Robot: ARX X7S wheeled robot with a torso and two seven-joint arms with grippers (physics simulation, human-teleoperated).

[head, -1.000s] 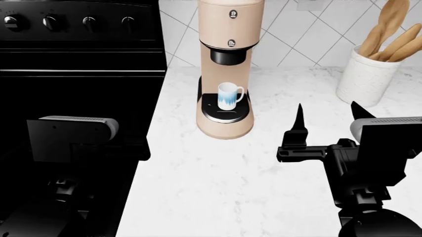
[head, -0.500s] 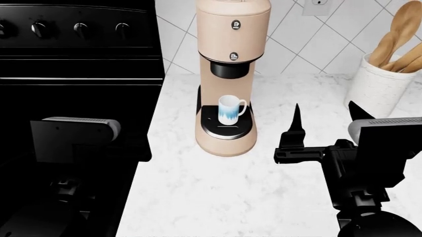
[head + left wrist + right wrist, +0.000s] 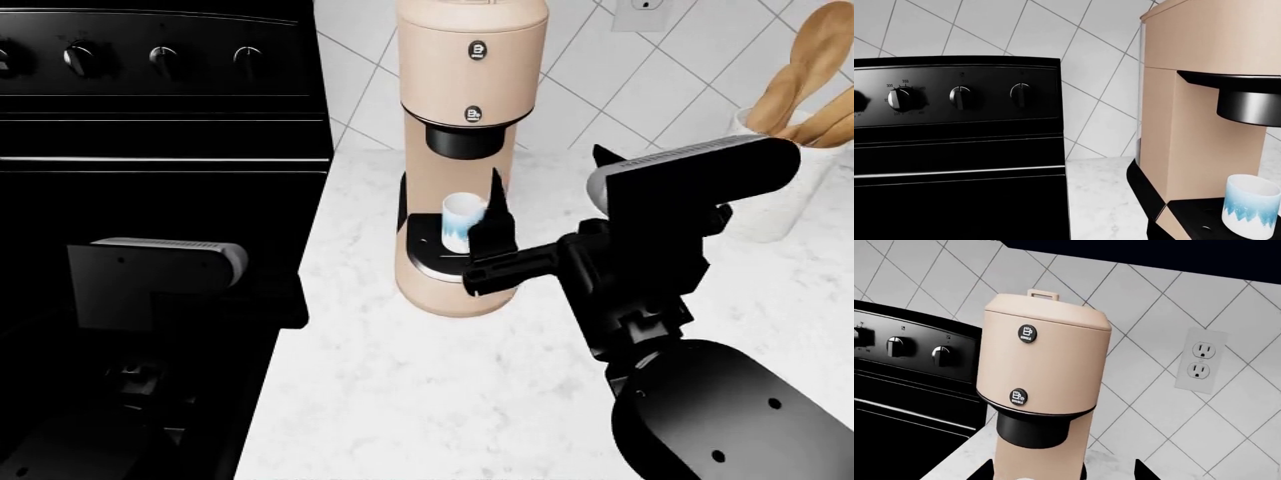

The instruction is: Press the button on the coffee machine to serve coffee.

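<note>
While your right gripper (image 3: 550, 210) hangs spread and empty before the coffee machine (image 3: 470, 150) at the counter's back, probably close the jaws first, then nudge one fingertip squarely onto the lower button (image 3: 1017, 396).

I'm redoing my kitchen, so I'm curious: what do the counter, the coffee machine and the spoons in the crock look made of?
The counter looks like polished white marble, going by its faint grey veining. The coffee machine seems to be matte beige-pink plastic, smooth and evenly coloured, with glossy black buttons. The spoons look like light wood, tan and unpainted; no grain is visible.
</note>
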